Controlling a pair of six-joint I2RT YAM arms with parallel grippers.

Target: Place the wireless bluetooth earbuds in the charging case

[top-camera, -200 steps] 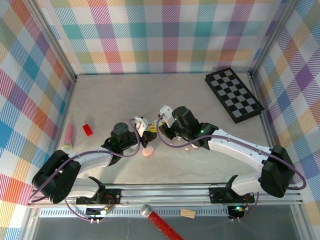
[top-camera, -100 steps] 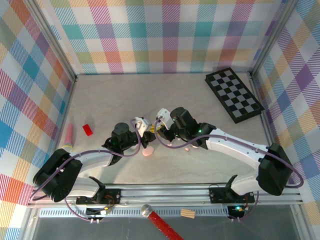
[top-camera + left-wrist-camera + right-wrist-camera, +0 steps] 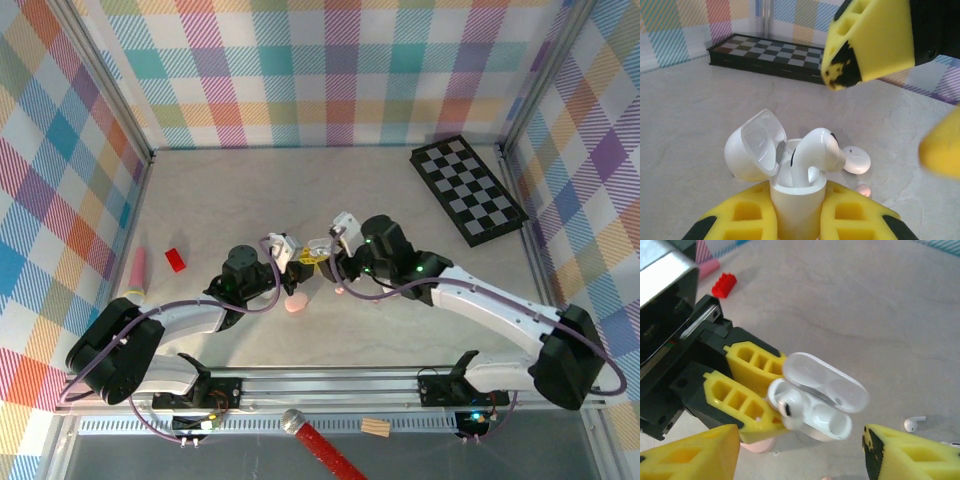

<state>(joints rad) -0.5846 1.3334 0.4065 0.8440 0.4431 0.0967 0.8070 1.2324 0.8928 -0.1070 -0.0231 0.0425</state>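
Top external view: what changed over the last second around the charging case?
The right hand drew back to the right and opened, leaving a white earbud standing in the open charging case. The left hand stayed shut on the case; the pink case, red block and chessboard did not move.

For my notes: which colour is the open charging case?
The charging case is white; best in left wrist view.

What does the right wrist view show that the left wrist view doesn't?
Right wrist: a small red plastic toy brick and a loose white stemmed earbud on the table. Left wrist: the black-and-white chessboard. Both: the open white plastic charging case, clamped by the left end effector, with one white earbud sitting in it.
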